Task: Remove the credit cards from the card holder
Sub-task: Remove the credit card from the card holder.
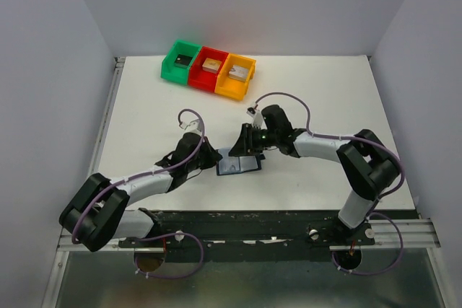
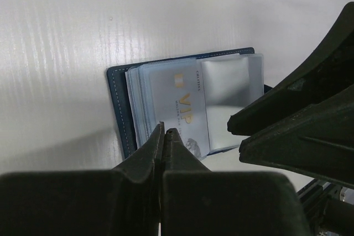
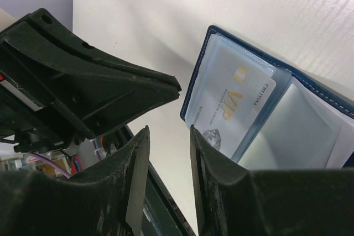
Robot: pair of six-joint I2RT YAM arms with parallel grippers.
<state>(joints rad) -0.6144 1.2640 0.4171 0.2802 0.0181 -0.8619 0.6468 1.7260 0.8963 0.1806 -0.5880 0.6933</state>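
Observation:
The dark navy card holder lies open on the white table between my two arms. Its clear sleeves are fanned, and a silver credit card printed VIP shows in the top one; the other cards are hidden in the stack. My left gripper is shut, its tips pressed together at the near edge of the sleeves; I cannot tell whether a sleeve or card is pinched. My right gripper stands open beside the holder's corner, with bare table in its gap and one fingertip at the card's edge.
A green bin, a red bin and an orange bin stand in a row at the back of the table, each with a small block inside. The right gripper's fingers crowd the holder's left half.

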